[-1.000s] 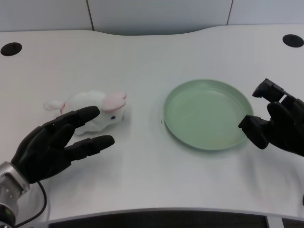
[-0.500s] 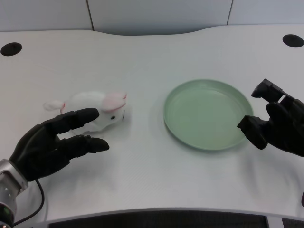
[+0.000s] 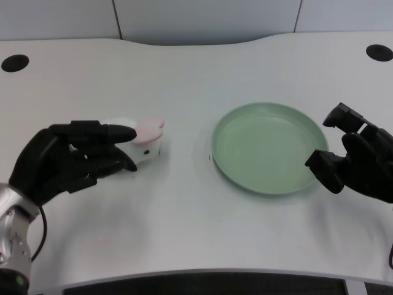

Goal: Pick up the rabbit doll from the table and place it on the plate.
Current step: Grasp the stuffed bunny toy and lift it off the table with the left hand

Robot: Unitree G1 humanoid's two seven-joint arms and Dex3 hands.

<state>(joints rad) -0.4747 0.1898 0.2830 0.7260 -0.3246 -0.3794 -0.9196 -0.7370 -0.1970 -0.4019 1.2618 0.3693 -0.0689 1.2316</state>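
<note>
Nearest me, the left hand (image 3: 64, 161) is curled over the rabbit doll (image 3: 142, 137), fingers (image 3: 113, 131) over its white body, though whether they actually grip it I cannot tell (the palm hides most of the body). To do this well I'd want the fingers wrapped under the soft body before any lift, not just pressing its top. Further right on the bench (image 3: 184, 74), the green plate (image 3: 268, 181) sits well apart, holding nothing.
</note>
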